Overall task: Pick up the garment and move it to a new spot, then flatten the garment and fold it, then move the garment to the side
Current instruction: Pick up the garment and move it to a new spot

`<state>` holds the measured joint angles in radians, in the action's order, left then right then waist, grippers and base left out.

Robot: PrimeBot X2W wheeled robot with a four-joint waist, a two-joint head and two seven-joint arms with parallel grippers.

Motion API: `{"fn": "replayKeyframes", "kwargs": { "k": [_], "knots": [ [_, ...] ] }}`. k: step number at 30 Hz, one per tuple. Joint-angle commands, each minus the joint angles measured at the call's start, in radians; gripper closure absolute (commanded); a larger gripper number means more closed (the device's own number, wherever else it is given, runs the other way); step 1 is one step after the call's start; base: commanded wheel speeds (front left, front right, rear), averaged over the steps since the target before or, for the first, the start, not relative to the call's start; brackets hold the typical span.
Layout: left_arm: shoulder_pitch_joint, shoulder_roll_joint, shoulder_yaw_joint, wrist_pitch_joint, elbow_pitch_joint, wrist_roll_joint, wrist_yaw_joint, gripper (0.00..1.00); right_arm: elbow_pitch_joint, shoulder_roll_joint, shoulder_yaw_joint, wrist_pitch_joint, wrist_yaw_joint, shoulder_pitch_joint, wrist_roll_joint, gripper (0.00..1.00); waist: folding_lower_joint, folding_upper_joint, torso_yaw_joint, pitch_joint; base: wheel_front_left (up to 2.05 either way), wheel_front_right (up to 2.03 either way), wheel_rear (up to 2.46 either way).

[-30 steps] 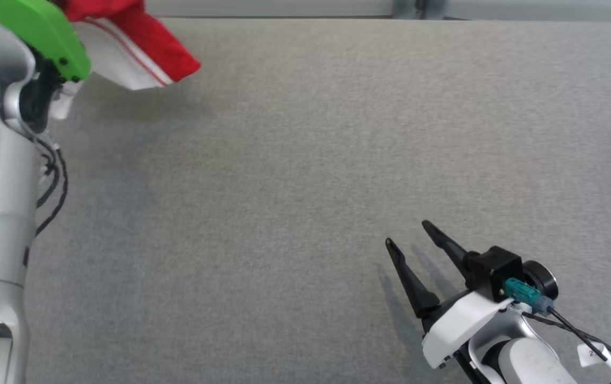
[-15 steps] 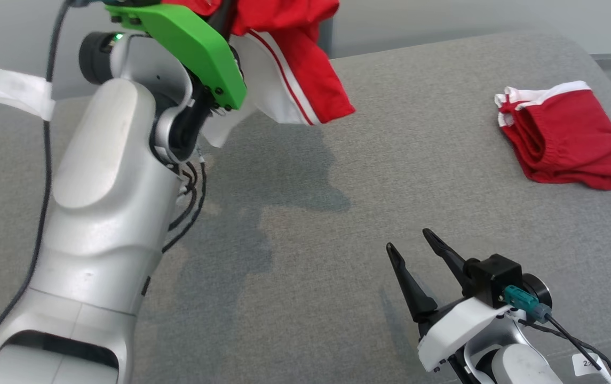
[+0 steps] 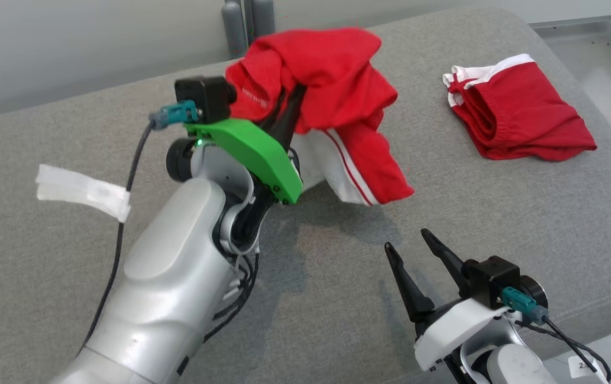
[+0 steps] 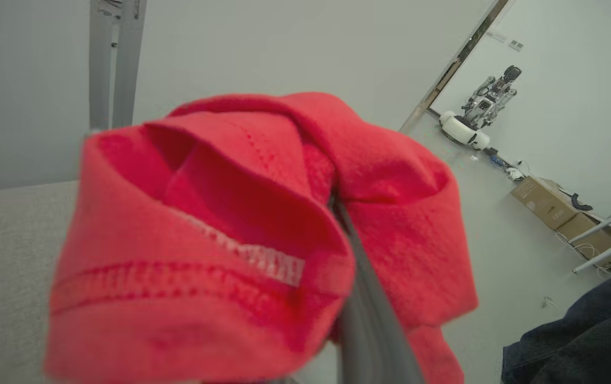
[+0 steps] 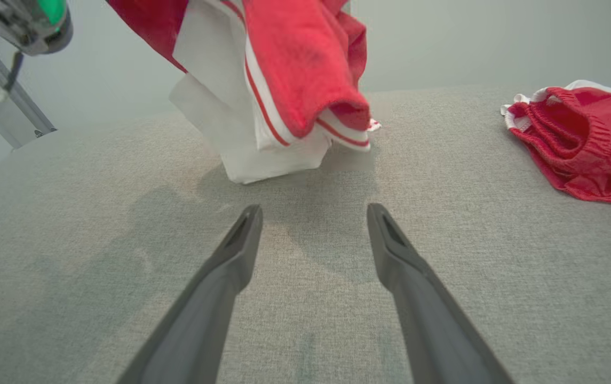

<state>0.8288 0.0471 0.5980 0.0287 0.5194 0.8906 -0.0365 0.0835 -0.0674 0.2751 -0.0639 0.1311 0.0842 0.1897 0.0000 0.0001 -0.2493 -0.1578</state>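
left claw: pinching the red-and-white garment, which is bunched over its fingers and held up off the grey tabletop; white hem dangles low, can't tell if it touches | right claw: spread wide, nothing in it, down near the front edge | red shorts: lying folded far right, well apart from both claws

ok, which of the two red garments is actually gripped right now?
The red garment with the white panel, bunched around the left fingers. The other red garment lies loose on the grey surface, far right.
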Motion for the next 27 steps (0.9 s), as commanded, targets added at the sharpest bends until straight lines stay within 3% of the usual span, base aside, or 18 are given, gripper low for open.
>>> {"fn": "replayKeyframes", "kwargs": {
  "k": [1, 8, 9, 10, 11, 19, 27],
  "knots": [
    [-0.031, 0.007, 0.016, -0.009, 0.016, 0.005, 0.01, 1.0, 0.004, 0.005, 0.0, -0.009, -0.001, 0.005, -0.002, 0.0, 0.0, -0.0001, 0.012, -0.012, 0.0, 0.0, 0.0],
    [-0.166, 0.006, 0.085, -0.041, 0.151, 0.014, -0.02, 1.0, 0.025, 0.009, 0.0, -0.012, -0.001, 0.012, -0.006, 0.0, 0.0, -0.0001, 0.09, -0.002, 0.0, 0.0, 0.0],
    [-0.181, 0.005, 0.095, -0.029, 0.161, 0.021, -0.025, 0.71, 0.026, 0.009, 0.0, -0.01, -0.001, 0.008, -0.007, 0.0, 0.0, -0.0001, 0.102, 0.003, 0.0, 0.0, 0.0],
    [-0.193, 0.005, 0.108, -0.017, 0.166, 0.02, -0.03, 0.15, 0.027, 0.009, -0.003, -0.008, -0.001, 0.005, -0.009, 0.0, 0.0, -0.0001, 0.114, 0.008, 0.0, 0.0, 0.0],
    [-0.203, 0.006, 0.115, -0.008, 0.169, 0.022, -0.031, 0.0, 0.029, 0.009, -0.006, -0.007, -0.001, 0.001, -0.009, 0.0, 0.0, -0.0001, 0.126, 0.015, 0.0, 0.0, 0.0],
    [-0.282, 0.064, 0.155, 0.068, 0.12, 0.016, -0.01, 0.0, 0.022, 0.008, -0.017, 0.009, -0.001, -0.032, -0.015, 0.0, 0.0, -0.0001, 0.193, 0.073, 0.0, 0.0, 0.0],
    [-0.356, 0.211, 0.132, 0.118, -0.058, 0.004, 0.075, 0.0, 0.009, 0.006, -0.027, 0.023, -0.001, -0.071, -0.013, 0.0, 0.0, -0.0001, 0.208, 0.116, 0.0, 0.0, 0.0]
  ]
}}
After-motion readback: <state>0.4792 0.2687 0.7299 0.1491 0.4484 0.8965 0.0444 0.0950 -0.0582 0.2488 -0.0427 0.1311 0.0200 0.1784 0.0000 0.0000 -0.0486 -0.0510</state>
